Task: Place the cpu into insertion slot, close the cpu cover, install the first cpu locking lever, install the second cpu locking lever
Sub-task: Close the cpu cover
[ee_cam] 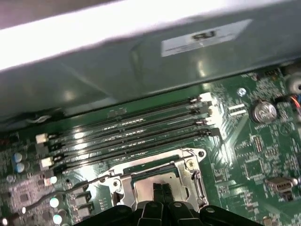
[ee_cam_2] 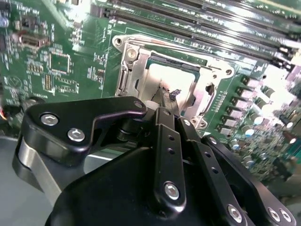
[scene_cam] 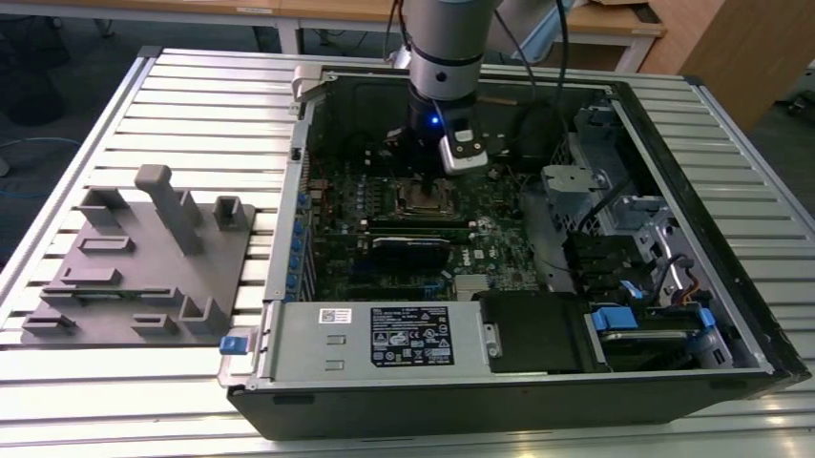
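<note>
My gripper hangs inside the open computer case, right over the insertion slot on the green board. In both wrist views the cpu lies flat in the slot, pale face up. The cpu cover, a silvery frame, appears to lie down flat around it. The black fingers of my gripper are shut together, tips at or just above the cpu's face, with nothing seen between them. A thin wire lever runs out from one side of the slot.
Long black memory slots run beside the socket, with the case wall behind them. The white-labelled power supply box sits at the case front, drive bays on the exterior view's right. A grey fixture plate lies outside the case.
</note>
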### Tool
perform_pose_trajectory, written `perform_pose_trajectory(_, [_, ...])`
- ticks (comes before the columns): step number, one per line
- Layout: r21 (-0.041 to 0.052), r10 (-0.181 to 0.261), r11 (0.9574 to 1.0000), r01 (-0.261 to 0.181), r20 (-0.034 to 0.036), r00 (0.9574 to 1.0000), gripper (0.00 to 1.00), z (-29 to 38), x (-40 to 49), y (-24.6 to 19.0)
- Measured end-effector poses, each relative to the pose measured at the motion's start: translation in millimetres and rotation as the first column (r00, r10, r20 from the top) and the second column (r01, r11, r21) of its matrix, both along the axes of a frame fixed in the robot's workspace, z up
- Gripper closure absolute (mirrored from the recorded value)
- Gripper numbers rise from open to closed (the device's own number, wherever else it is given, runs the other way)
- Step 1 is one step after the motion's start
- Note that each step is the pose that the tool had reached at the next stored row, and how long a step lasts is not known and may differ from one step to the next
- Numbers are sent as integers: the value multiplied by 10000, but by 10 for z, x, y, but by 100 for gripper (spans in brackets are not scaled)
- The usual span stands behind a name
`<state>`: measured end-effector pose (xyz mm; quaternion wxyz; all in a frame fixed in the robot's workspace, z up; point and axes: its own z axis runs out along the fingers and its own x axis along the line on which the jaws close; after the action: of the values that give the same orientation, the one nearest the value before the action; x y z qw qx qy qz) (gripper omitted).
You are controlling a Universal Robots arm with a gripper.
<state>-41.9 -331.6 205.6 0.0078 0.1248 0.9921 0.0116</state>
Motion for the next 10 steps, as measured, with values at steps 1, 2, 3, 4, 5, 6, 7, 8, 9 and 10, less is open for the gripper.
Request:
perform_pose_trajectory(1, [0,179,9998,-179,0,9998,90,-2,0,0])
perform_pose_trajectory(2, [-1,359,9994,-359,0,9994,90,-5,0,0])
perform_pose_trajectory(3, [0,550,9985,-550,0,9985,90,-8,0,0])
perform_pose_trajectory(4, [0,728,9973,-728,0,9973,90,-11,0,0])
perform_pose_trajectory(5, [0,909,9959,-909,0,9959,90,-14,0,0])
perform_pose_trajectory(6, [0,1092,9940,-1092,0,9940,90,-16,0,0])
perform_pose_trajectory(7, [-1,1271,9919,-1271,0,9919,90,-17,0,0])
perform_pose_trajectory(8, [-2,1432,9897,-1432,-1,9897,90,-18,0,0])
perform_pose_trajectory(9, [-2,1578,9875,-1578,-1,9875,90,-18,0,0])
perform_pose_trajectory(10, [-2,1702,9854,-1702,-1,9854,90,-18,0,0])
